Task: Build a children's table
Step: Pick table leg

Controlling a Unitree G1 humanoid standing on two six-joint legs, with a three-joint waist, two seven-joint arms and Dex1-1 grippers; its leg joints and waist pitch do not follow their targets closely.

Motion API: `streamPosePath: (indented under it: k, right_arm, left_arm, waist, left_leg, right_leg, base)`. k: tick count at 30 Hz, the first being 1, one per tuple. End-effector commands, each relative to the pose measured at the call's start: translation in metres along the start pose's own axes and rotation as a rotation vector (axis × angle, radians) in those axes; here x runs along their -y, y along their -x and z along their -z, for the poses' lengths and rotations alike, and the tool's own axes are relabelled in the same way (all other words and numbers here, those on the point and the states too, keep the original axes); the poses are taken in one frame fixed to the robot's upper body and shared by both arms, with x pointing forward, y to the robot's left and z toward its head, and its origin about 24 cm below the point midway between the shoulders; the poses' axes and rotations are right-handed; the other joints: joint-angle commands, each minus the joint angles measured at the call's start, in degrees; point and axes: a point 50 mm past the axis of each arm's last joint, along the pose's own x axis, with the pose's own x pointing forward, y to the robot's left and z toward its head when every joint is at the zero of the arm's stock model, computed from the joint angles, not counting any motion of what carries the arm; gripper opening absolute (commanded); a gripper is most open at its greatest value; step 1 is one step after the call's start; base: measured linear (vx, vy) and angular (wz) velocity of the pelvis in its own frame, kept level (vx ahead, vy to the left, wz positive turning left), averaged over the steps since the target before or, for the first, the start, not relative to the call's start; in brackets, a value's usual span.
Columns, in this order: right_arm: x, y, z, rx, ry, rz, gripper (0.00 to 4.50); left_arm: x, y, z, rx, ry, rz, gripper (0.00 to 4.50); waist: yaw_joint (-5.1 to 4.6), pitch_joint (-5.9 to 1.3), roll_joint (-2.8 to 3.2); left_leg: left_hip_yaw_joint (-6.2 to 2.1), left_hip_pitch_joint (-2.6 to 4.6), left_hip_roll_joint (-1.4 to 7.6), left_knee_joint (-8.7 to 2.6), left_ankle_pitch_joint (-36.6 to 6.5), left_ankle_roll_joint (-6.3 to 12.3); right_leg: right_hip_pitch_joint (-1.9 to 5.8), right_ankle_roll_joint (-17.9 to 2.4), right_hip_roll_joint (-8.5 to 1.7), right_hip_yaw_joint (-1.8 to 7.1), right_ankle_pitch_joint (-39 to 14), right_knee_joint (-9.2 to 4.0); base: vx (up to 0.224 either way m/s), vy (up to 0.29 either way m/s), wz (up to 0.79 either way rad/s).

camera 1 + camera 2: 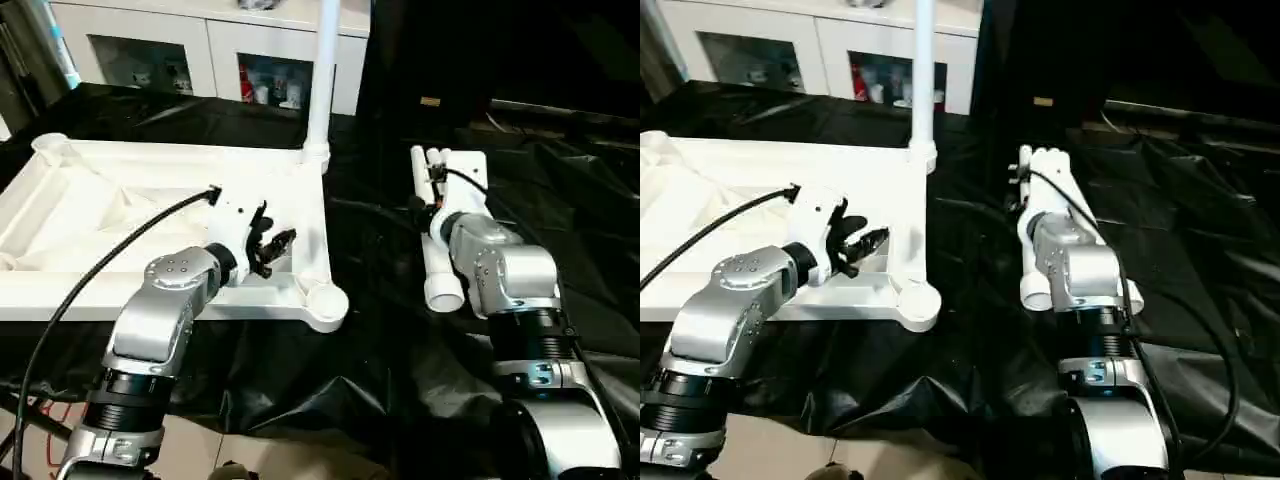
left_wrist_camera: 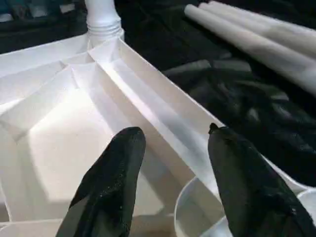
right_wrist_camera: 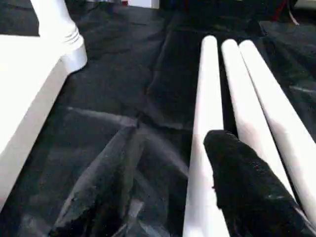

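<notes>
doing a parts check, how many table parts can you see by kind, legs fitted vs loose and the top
table top, upside down on the black sheet: 1
leg already standing in a corner socket: 1
loose legs lying side by side on the sheet: 3
total: 5 parts

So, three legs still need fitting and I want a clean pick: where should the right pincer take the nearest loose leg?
Probably mid-shaft on the leftmost loose leg, coming from above with the fingers across it. It lies flat on the black sheet, round and tapered, with another leg a narrow gap away on one side. The right pincer hangs over it, open.
</notes>
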Motion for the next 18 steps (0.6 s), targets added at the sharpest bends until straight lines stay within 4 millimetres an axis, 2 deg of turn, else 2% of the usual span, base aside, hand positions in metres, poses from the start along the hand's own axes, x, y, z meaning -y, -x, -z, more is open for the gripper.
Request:
streamPosePath:
  k: [1,3,7,11,18]
  right_arm:
    - [0.005,0.001,0.004,-0.033,0.010,0.013,2.78]
    - [0.012,-0.001,0.008,-0.066,0.045,0.061,2.95]
    - [0.022,-0.006,0.019,-0.163,0.076,0.127,3.07]
    - [0.023,-0.009,0.027,-0.248,0.017,0.110,3.07]
    - [0.026,-0.014,0.044,-0.407,-0.056,0.098,3.07]
  left_arm:
    - [0.007,0.001,-0.003,0.008,-0.029,0.040,2.84]
    - [0.015,0.005,-0.008,0.041,-0.067,0.112,3.01]
    - [0.021,0.009,-0.009,0.029,-0.134,0.199,3.11]
    - [0.023,0.010,-0.009,0.017,-0.147,0.216,3.11]
    - [0.025,0.009,-0.006,-0.010,-0.167,0.231,3.11]
  waist:
    - [0.27,-3.77,0.30]
    - [0.52,-3.80,0.17]
    - [0.79,-3.73,0.30]
    - [0.70,-3.87,0.50]
    - [0.66,-3.97,0.46]
  left_leg:
    - [-0.71,0.99,1.95,-3.88,-10.07,-2.18]
    - [-0.70,0.99,2.03,-3.87,-9.61,-2.39]
    - [-0.55,1.07,1.79,-3.81,-9.99,-3.09]
    - [-0.64,1.08,1.84,-3.80,-9.89,-3.47]
    - [-0.60,0.99,1.77,-3.68,-9.32,-3.73]
  right_leg:
    - [2.62,-6.04,-4.35,3.18,-9.52,-4.42]
    - [2.65,-6.25,-4.43,3.15,-9.01,-4.31]
    - [2.55,-6.04,-4.34,3.20,-9.83,-4.36]
    - [2.68,-6.18,-4.24,3.19,-8.29,-4.14]
    - [2.89,-7.10,-4.23,3.15,-6.72,-3.89]
  base:
    - [0.000,0.000,0.00]
    - [0.000,0.000,0.00]
    - [0.000,0.000,0.00]
    - [0.000,0.000,0.00]
    - [0.000,0.000,0.00]
